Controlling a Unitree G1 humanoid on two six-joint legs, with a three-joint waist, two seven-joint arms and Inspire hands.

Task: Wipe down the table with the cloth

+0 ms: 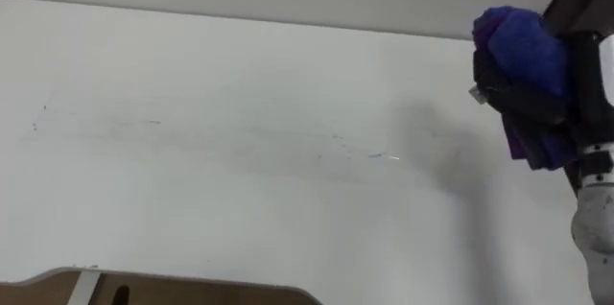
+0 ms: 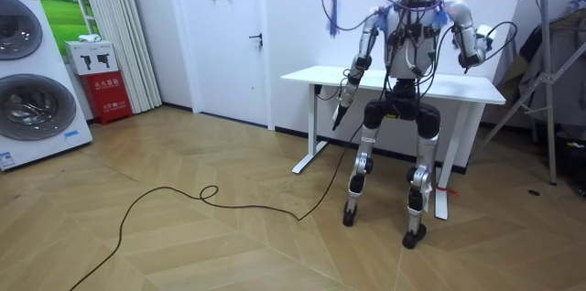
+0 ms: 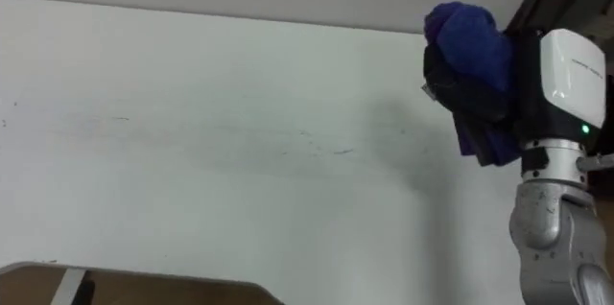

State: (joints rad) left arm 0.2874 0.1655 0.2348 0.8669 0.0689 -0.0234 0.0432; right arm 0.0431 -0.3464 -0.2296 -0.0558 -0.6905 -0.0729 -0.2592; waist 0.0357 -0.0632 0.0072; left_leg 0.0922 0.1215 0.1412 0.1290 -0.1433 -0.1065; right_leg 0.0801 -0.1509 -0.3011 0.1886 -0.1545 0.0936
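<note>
right hand [image 1: 526,104] curled round blue cloth [image 1: 523,41], held above white desk [image 1: 240,152] at 2 o'clock; left hand [image 2: 339,115] hangs beside desk edge

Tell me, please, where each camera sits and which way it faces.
Left eye view: on the robot's head, looking down at the white table; the right hand shows at the right, curled round a blue cloth.
Right eye view: beside it on the head, same downward look; same hand and cloth.
Room view: some way off in the room, behind the robot standing at the table; left hand hangs down, right arm raised.
Shared: both eye views show the table and the cloth-holding hand.
</note>
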